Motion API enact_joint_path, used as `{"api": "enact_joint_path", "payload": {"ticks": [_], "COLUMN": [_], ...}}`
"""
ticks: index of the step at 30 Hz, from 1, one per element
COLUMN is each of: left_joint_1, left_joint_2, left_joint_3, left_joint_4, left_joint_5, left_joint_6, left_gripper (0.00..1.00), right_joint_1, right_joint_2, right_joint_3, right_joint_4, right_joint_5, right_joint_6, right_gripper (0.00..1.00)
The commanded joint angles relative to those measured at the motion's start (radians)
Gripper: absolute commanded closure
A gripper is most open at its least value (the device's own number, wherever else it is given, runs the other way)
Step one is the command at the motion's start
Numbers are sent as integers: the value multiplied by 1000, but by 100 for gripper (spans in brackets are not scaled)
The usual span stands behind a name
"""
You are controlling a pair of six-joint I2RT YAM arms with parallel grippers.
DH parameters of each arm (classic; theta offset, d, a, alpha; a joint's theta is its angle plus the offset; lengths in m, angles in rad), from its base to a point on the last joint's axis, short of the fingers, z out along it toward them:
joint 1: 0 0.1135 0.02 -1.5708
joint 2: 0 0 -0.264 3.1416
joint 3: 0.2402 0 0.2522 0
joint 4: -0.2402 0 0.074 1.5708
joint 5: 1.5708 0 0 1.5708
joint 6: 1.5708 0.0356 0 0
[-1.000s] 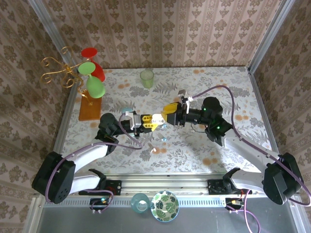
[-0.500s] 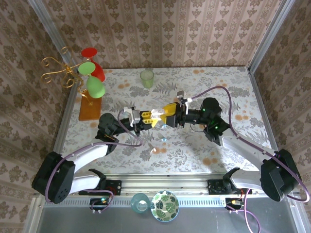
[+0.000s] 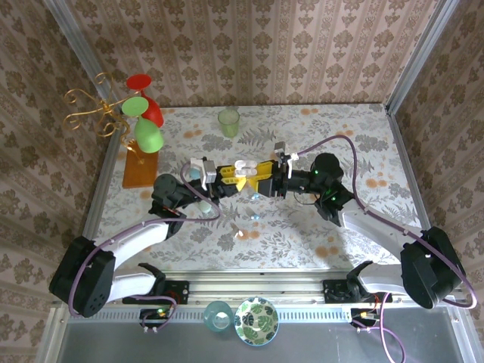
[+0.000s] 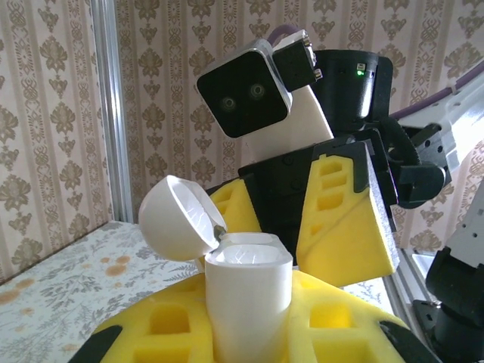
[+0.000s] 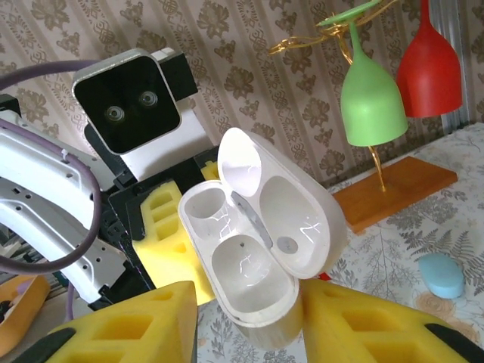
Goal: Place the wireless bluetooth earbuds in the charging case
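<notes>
A white charging case [image 4: 247,291] stands upright with my left gripper [image 4: 246,302] shut on its body. Its lid [image 4: 175,219] is swung open. From the right wrist, both wells of the case [image 5: 249,268] look empty. My right gripper [image 5: 249,321] is open, its yellow fingers [image 5: 121,325] flanking the case base with a small gap on the left side. Seen from above, the left gripper [image 3: 225,175] and right gripper [image 3: 259,178] meet over mid-table around the case [image 3: 243,169]. Two tiny earbuds [image 3: 254,216] [image 3: 240,231] lie on the table in front of them.
A pale blue case [image 5: 441,274] lies on the cloth near the left arm [image 3: 206,205]. A gold stand with red and green glasses [image 3: 141,121] on an orange base [image 3: 141,168] is at the far left. A green cup [image 3: 229,121] stands at the back.
The left gripper has carried the case up and away from the near edge. The right gripper has barely moved; its fingers flank the case.
</notes>
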Motion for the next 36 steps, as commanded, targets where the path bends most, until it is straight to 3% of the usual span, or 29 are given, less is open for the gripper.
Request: {"api": "enact_joint_path", "payload": {"ticks": [1, 8, 16, 20, 25, 28, 36], "left_joint_1": [-6, -7, -9, -10, -11, -11, -9], "left_joint_2": [3, 9, 6, -7, -20, -32, -44], "left_joint_3": [57, 70, 77, 68, 69, 70, 69], "left_joint_4": [6, -2, -20, -38, -69, -90, -118], "left_joint_5": [33, 53, 95, 111, 128, 127, 107], "left_joint_6": [-100, -132, -188, -184, -180, -165, -148], "left_gripper": [100, 100, 100, 100, 99, 86, 71], "right_joint_1": [6, 6, 6, 11, 18, 19, 19], "right_joint_2": [3, -21, -46, -42, -46, -55, -94], "right_joint_3": [-1, -17, -15, -14, -20, -27, -28], "right_joint_4": [64, 68, 65, 99, 96, 85, 7], "right_joint_5": [-40, -51, -34, -45, -70, -72, -55], "right_joint_6": [5, -6, -22, -7, -18, -29, -72], "right_gripper": [64, 81, 73, 73, 80, 86, 91]}}
